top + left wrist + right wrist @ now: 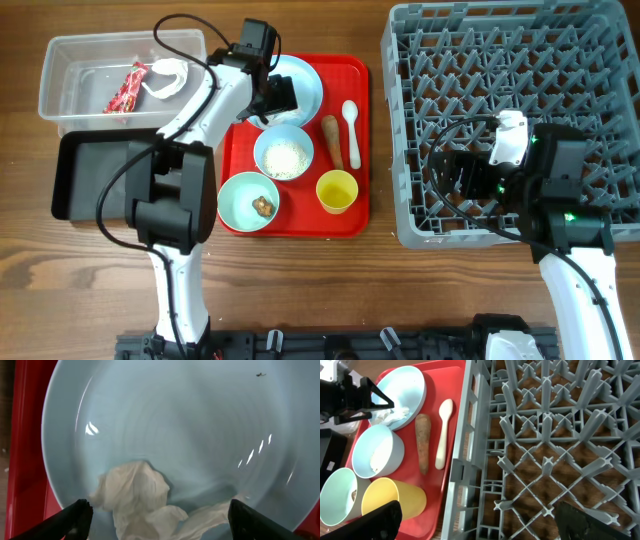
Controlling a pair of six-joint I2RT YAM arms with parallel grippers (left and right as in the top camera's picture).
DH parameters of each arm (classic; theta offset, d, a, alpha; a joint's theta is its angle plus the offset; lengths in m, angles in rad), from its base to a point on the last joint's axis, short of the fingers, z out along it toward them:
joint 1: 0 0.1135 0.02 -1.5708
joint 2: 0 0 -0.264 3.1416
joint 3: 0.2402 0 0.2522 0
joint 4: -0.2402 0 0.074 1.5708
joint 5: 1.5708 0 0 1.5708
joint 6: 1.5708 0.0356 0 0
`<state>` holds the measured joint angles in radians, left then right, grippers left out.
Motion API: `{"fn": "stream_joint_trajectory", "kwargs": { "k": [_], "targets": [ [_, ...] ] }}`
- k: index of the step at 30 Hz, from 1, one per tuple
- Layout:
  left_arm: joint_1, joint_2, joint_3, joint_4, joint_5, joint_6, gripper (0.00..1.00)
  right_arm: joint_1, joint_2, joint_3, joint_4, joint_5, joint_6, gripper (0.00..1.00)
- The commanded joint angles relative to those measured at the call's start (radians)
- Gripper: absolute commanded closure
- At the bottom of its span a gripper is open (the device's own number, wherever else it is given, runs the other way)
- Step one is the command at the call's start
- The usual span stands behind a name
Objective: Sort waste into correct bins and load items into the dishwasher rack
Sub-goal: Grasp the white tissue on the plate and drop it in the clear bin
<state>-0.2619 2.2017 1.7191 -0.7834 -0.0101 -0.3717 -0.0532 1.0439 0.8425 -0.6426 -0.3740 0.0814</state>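
My left gripper (272,97) is open, low over the pale blue plate (305,85) on the red tray. In the left wrist view its fingers (160,520) straddle a crumpled white tissue (140,497) lying in the plate (200,425). A pale blue bowl of rice (284,153), a teal bowl (249,200) with a brown lump, a yellow cup (336,191), a carrot-like root (332,140) and a white spoon (351,125) sit on the tray. My right gripper (455,175) is open and empty over the grey rack (510,60), near its left edge (480,520).
The clear tub (75,60) at the far left holds a red-and-white wrapper (128,88) and a white crumpled piece (165,78). The black tray (100,175) lies in front of it. The flat red tray (345,215) sits between the bins and the rack.
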Motion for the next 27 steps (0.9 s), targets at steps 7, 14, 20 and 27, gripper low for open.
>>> {"fn": "stream_joint_trajectory", "kwargs": {
  "k": [7, 14, 20, 27],
  "targets": [
    [-0.003, 0.086, -0.002, 0.028, -0.018, 0.028, 0.56, 0.000, 0.007, 0.019, 0.001, -0.017, 0.004, 0.00],
    [0.007, 0.076, 0.027, 0.031, -0.018, 0.028, 0.96, 0.000, 0.007, 0.019, 0.002, -0.017, 0.004, 0.00],
    [0.066, -0.047, 0.195, -0.037, -0.018, 0.028, 0.96, 0.000, 0.007, 0.019, 0.002, -0.017, 0.005, 0.00],
    [0.231, -0.180, 0.223, -0.106, -0.092, 0.027, 0.96, 0.000, 0.007, 0.019, -0.001, -0.017, 0.005, 0.00]
  ]
}}
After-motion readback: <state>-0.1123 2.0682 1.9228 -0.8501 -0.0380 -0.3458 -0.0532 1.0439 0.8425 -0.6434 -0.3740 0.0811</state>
